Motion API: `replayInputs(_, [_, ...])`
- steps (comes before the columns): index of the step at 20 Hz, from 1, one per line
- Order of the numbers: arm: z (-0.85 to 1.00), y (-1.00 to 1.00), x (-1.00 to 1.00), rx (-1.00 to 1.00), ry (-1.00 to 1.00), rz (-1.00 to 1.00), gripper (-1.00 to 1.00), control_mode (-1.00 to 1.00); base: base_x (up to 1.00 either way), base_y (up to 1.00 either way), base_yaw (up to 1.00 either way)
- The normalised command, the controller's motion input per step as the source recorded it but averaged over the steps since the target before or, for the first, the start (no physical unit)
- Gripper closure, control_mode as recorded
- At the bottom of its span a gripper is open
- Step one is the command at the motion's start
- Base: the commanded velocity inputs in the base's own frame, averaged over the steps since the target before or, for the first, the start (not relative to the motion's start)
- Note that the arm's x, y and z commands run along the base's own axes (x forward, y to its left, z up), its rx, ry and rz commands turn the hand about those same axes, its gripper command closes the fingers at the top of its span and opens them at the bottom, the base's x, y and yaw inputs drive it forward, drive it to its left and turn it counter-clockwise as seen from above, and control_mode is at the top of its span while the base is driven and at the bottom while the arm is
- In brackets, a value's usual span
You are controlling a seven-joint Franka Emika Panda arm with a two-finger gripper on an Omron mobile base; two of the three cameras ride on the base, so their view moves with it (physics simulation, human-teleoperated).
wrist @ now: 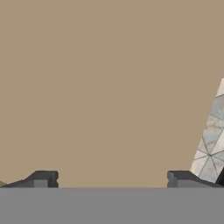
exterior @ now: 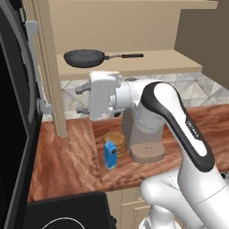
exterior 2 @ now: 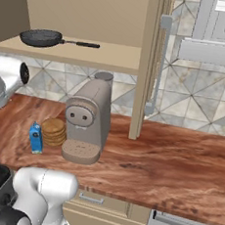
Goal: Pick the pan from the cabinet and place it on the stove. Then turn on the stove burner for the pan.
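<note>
The dark grey pan (exterior: 84, 57) (exterior 2: 41, 37) lies flat on the tan shelf (exterior: 152, 62) (exterior 2: 95, 56) of the open cabinet, its thin black handle (exterior: 127, 56) pointing right. My gripper (exterior: 80, 99) (wrist: 112, 179) hangs below the shelf, under the pan, aimed left at the cabinet's tan door panel (exterior: 51, 76). Its fingertips (wrist: 43, 178) stand wide apart and open, with nothing between them. A corner of the black stove (exterior: 67, 210) with a white ring shows at the bottom left.
A tan coffee machine (exterior 2: 86, 121), a stack of round cookies (exterior 2: 53, 131) and a small blue carton (exterior: 111, 154) (exterior 2: 35, 137) stand on the wooden counter (exterior 2: 168, 159) beneath my arm. A silver bar handle (exterior 2: 158, 65) runs down the open door. A dark appliance (exterior: 13, 134) is at left.
</note>
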Motion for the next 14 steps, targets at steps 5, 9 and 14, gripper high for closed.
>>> replayInputs(5, [0.01,-0.42,0.12,-0.08,-0.19,0.0,-1.0,-1.0,0.0,0.0,0.0])
replayInputs(9, [0.06,-0.39,0.22,-0.08,-0.2,0.0,-1.0,-1.0,0.0,0.0,0.0])
replayInputs(14, [0.08,-0.38,0.29,-0.09,-0.22,0.0,-1.0,-1.0,0.0,0.0,0.0])
